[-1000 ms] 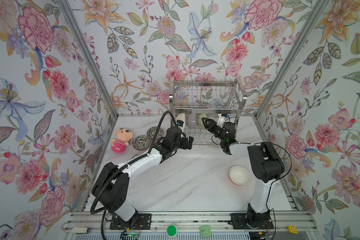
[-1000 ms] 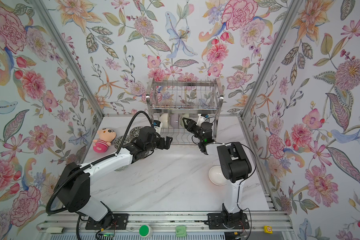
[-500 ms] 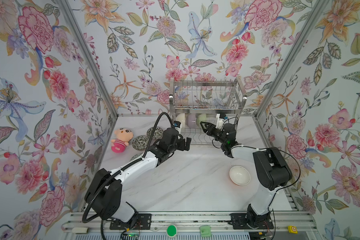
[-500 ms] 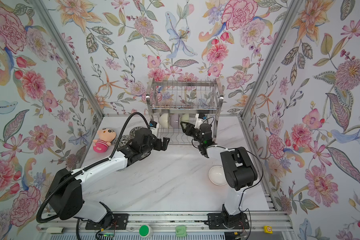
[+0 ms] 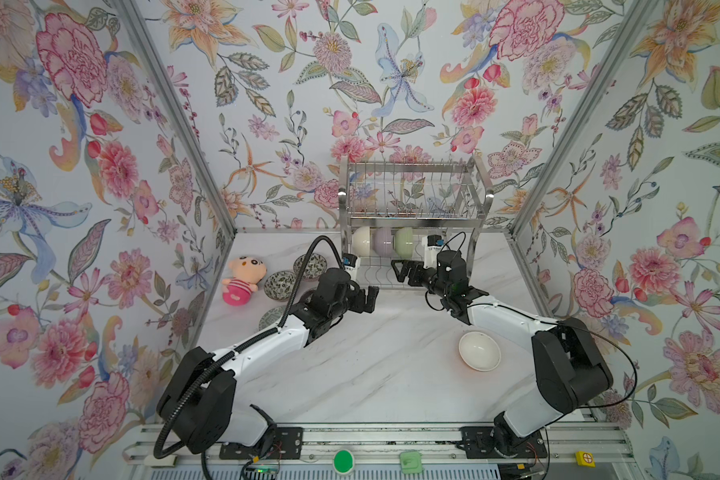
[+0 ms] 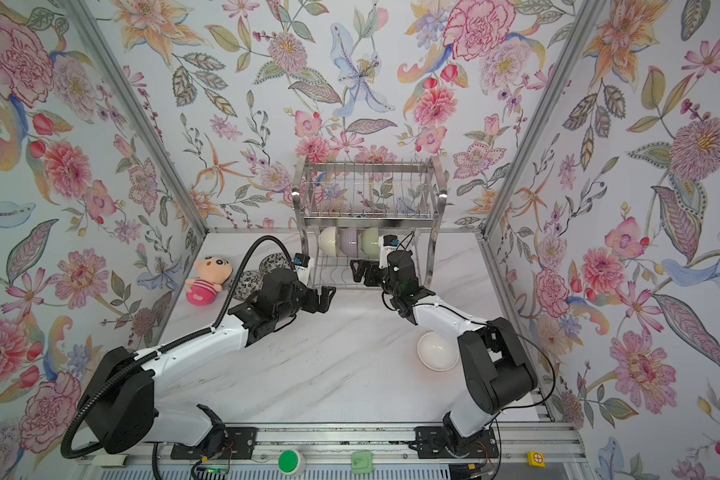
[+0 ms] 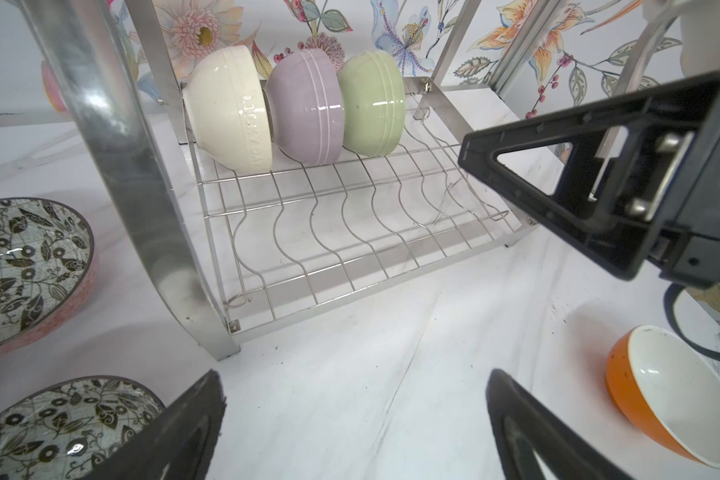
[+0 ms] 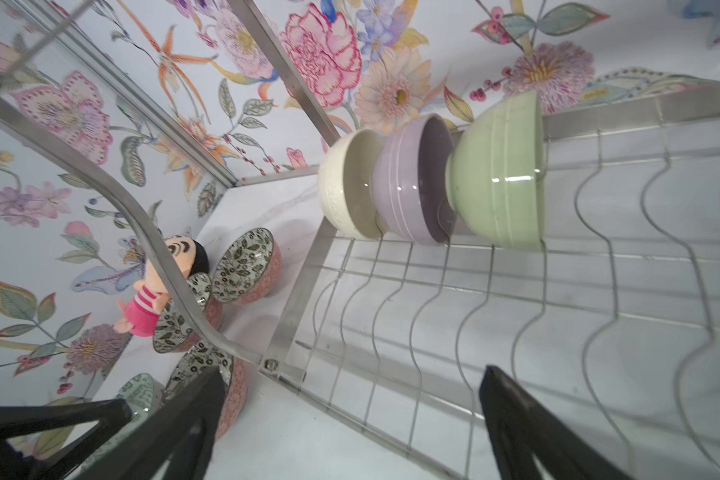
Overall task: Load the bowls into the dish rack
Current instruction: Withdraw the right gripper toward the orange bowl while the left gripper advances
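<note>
Although the cream bowl (image 5: 361, 242), the lilac bowl (image 5: 382, 242) and the pale green bowl (image 5: 404, 240) already stand on edge in the lower shelf of the dish rack (image 5: 408, 165), at the middle of the table's far edge, the loading looks less than half done. The white-and-orange bowl (image 5: 479, 351) lies near the table's right edge, and the small leaf-patterned bowls (image 5: 280, 285) cluster toward its far left corner beside a pink doll (image 5: 242, 279). The left gripper (image 5: 370, 297) and the right gripper (image 5: 400, 270) hover before the rack, jaws apart and empty.

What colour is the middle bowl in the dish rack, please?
The middle bowl is lilac, thinly striped; clearest in the left wrist view.
</note>
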